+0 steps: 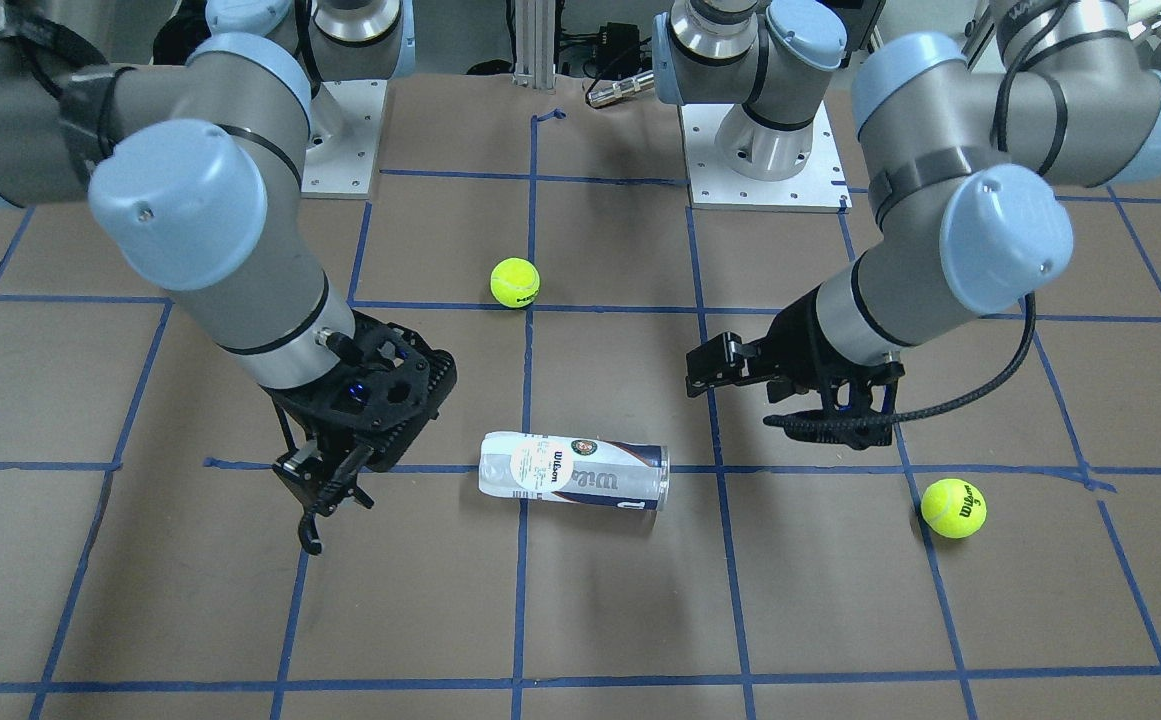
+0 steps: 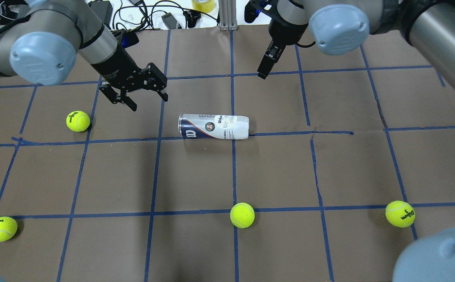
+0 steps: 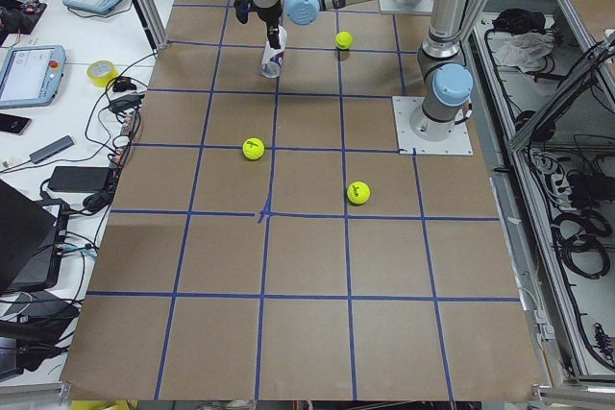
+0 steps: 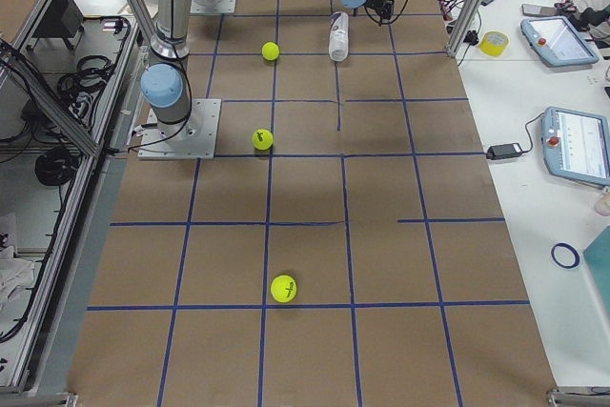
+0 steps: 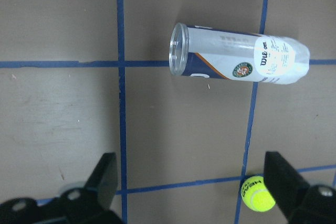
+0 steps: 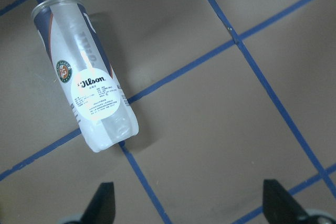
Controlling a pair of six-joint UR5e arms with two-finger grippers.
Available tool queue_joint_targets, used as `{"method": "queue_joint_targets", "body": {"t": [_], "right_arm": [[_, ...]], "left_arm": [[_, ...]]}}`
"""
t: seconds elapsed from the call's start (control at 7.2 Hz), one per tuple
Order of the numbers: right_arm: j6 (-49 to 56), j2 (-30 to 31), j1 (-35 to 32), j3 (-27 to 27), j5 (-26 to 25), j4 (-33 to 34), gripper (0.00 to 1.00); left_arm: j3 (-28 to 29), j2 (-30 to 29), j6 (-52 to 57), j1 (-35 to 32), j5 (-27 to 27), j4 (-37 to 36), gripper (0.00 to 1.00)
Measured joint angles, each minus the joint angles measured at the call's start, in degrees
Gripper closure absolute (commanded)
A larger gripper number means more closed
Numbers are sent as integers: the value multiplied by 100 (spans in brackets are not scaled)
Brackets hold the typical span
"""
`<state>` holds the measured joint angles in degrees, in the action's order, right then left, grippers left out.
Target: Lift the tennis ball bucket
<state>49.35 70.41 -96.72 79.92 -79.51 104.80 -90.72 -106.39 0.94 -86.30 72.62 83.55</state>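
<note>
The tennis ball bucket is a clear Wilson can with a white, navy and orange label. It lies on its side on the brown table, also seen in the front view, left wrist view and right wrist view. It looks empty, with its open mouth toward my left arm. My left gripper hovers open and empty, off the can's open end and a little beyond it; its fingers stand wide apart. My right gripper hovers open and empty beyond the can's closed end; its fingers are wide apart.
Several yellow-green tennis balls lie loose: one by my left gripper, others nearer the robot. Blue tape lines grid the table. Cables and a tape roll lie past the far edge. Arm base plates stand behind.
</note>
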Motion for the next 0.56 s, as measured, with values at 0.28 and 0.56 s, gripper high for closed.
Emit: {"method": "queue_joint_targets", "body": {"t": [0.28, 0.56], "right_arm": [[-665, 545, 173, -6, -193, -496, 0], [-1785, 1030, 489, 14, -645, -1001, 0]], "left_arm": [[125, -563, 13, 12, -426, -136, 0], [123, -886, -12, 36, -1066, -362, 0]]}}
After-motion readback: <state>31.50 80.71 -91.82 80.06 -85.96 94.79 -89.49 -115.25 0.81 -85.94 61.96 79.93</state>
